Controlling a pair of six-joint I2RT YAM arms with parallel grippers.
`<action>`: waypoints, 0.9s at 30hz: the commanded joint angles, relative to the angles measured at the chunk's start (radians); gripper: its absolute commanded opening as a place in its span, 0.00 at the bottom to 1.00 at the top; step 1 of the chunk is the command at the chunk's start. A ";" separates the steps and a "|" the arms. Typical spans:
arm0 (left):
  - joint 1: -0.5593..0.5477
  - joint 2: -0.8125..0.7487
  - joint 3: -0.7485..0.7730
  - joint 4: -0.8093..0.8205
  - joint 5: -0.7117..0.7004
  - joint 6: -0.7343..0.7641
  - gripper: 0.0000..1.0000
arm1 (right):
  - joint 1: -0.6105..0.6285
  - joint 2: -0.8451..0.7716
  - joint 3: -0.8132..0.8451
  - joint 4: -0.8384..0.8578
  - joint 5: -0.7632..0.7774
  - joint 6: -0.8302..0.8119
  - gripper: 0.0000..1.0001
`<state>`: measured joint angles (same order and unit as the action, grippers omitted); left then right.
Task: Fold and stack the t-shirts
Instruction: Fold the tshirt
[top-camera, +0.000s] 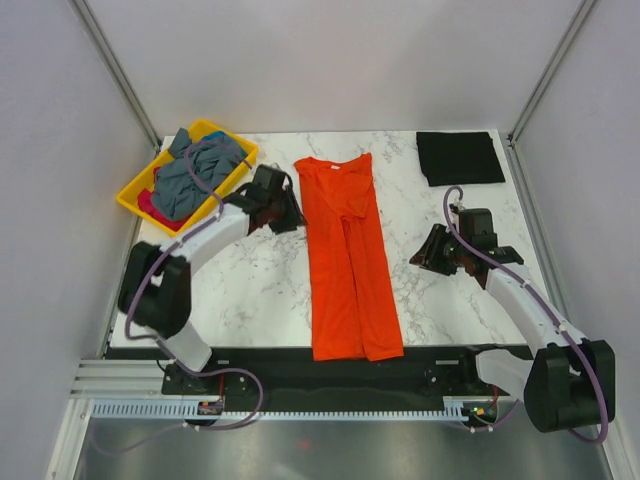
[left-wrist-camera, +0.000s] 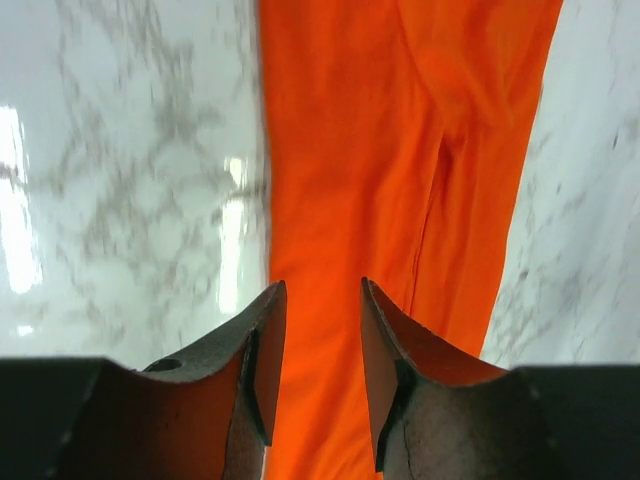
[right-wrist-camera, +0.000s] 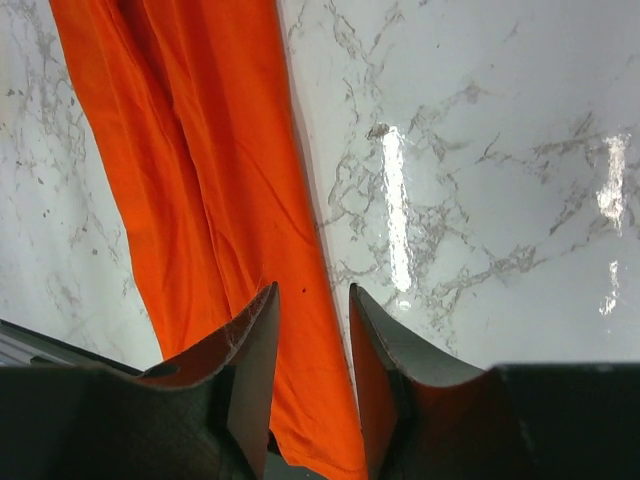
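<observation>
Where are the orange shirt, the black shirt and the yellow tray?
orange shirt (top-camera: 350, 270), overhead view, middle of the long strip.
black shirt (top-camera: 459, 157), overhead view, centre of the fold.
yellow tray (top-camera: 142, 182), overhead view, its left rim.

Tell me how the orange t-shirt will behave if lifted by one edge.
The orange t-shirt looks thin and creased, so it would likely droop. Its folded-in sides would probably fall open. On the glossy marble table it may slide when pushed.

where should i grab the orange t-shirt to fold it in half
Probably the two hem corners, each arm coming in from its own side. The orange t-shirt lies flat as a long narrow strip, collar far, hem at the near edge of the table, so its long edges face outward; pinching those corners lets it fold toward the collar.
</observation>
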<state>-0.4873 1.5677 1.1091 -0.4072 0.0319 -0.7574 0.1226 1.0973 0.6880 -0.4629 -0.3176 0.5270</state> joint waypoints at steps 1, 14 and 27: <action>0.098 0.179 0.216 0.054 0.079 0.130 0.42 | 0.005 0.050 0.044 0.056 -0.023 -0.027 0.42; 0.219 0.719 0.835 0.100 0.114 0.305 0.27 | 0.008 0.105 0.073 0.089 0.011 -0.044 0.40; 0.254 0.977 1.110 0.113 0.088 0.309 0.27 | 0.006 0.056 0.197 0.066 -0.069 0.048 0.39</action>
<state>-0.2481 2.5134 2.1284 -0.3351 0.1165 -0.4995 0.1272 1.1770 0.8268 -0.4152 -0.3626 0.5468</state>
